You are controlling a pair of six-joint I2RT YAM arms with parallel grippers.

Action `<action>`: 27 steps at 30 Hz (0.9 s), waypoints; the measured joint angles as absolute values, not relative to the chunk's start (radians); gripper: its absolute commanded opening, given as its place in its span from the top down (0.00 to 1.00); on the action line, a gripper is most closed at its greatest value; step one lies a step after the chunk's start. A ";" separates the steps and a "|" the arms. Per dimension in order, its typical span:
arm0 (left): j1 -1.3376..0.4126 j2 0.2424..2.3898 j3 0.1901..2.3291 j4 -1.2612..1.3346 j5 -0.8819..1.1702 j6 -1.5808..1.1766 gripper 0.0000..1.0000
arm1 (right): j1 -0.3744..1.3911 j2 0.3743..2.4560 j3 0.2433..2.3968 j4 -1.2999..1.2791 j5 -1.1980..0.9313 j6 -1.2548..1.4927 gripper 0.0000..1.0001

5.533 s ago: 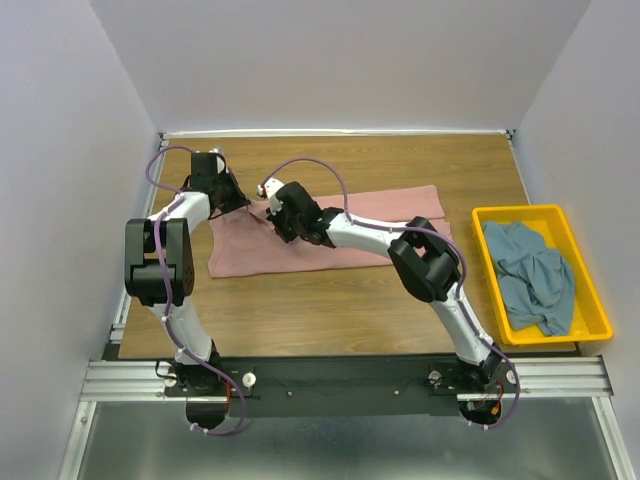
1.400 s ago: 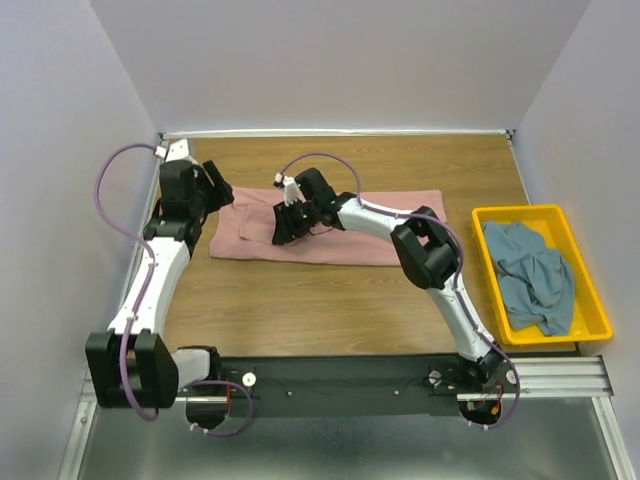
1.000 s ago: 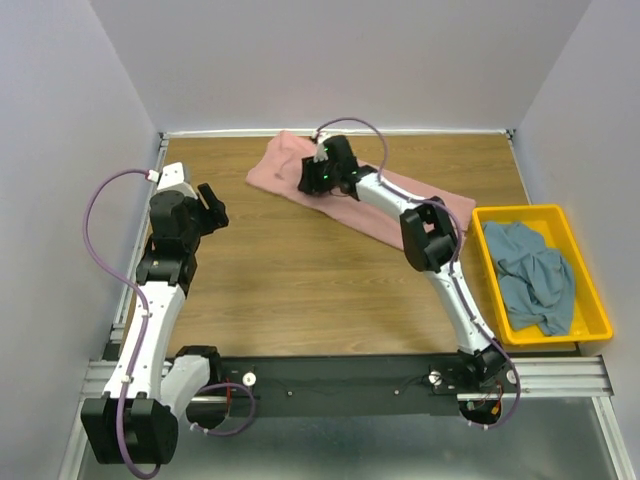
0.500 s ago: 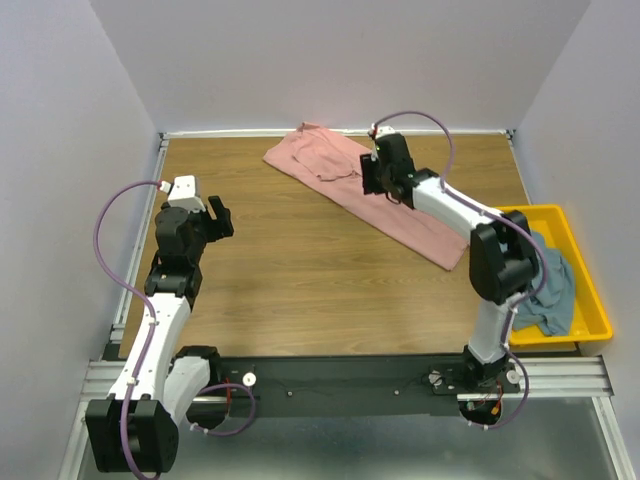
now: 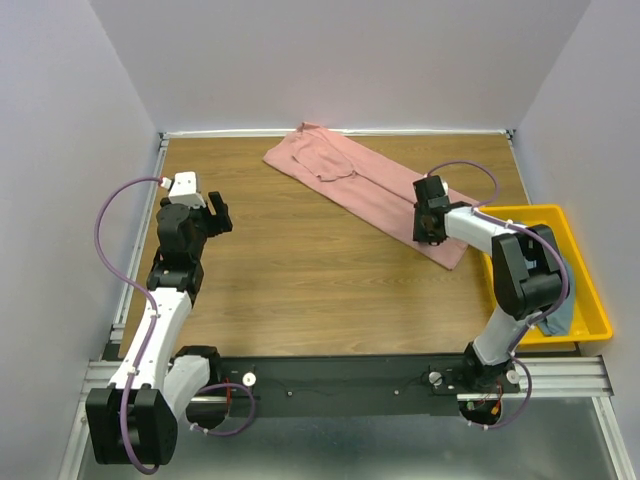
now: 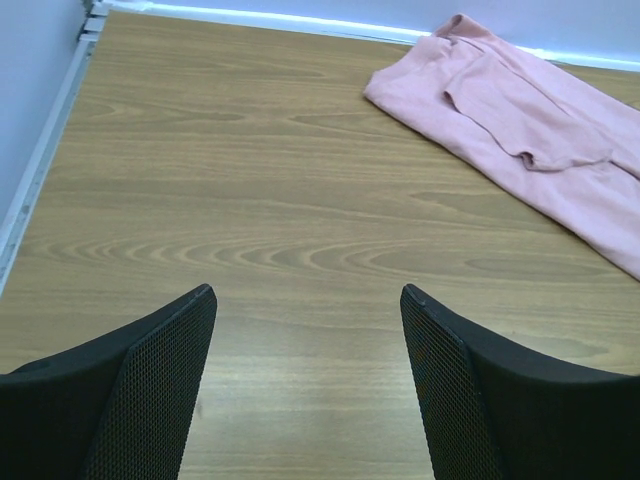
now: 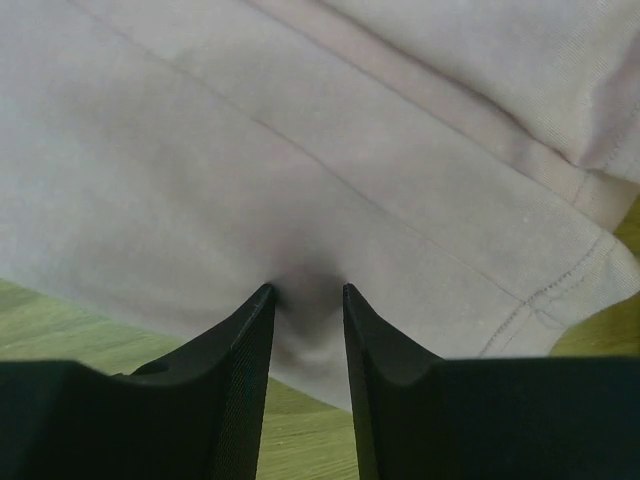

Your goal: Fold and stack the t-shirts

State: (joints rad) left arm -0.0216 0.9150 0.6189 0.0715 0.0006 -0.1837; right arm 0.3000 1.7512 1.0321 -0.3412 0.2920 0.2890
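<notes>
Top external view: I find the pink t-shirt point(image 5: 350, 180) lying as a long folded strip on the table point(image 5: 300, 280). It runs diagonally from the far edge at centre toward the yellow bin point(image 5: 598, 318) on the right. The right gripper point(image 5: 428, 222) sits on the strip's near right end. On the right wrist view its fingers point(image 7: 235, 350) stand narrowly apart, with no pink cloth pinched between the tips yet. The left gripper point(image 5: 215, 212) hangs over bare wood on the left side, well apart from the shirt. Its wrist view shows the fingers spread wide, holding nothing. The blue-grey t-shirt point(image 5: 560, 318) lies in the bin, mostly hidden behind the right arm.
</notes>
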 measured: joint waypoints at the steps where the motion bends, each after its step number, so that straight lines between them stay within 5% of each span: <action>1: -0.022 0.915 0.621 0.067 -0.017 -0.184 0.18 | 0.289 1.750 1.031 -0.341 0.290 0.294 0.61; 5: -0.022 0.915 0.624 0.056 -0.112 -0.185 0.02 | 0.268 1.752 1.031 -0.345 0.194 0.295 0.64; 9: -0.022 0.915 0.624 0.043 -0.177 -0.194 0.02 | 0.326 1.753 1.039 -0.374 0.099 0.295 0.63; 19: -0.022 0.925 0.624 0.052 -0.208 -0.203 0.02 | 0.857 1.893 1.220 -0.494 -0.180 0.367 0.62; 27: -0.085 0.904 0.624 0.080 -0.190 -0.211 0.02 | 1.002 1.974 1.353 -0.569 -0.208 0.431 0.59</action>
State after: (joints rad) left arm -0.0849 0.9039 0.6243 0.0795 -0.1902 -0.2108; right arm 1.0019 1.9736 1.3529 -0.5686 -0.2085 0.4313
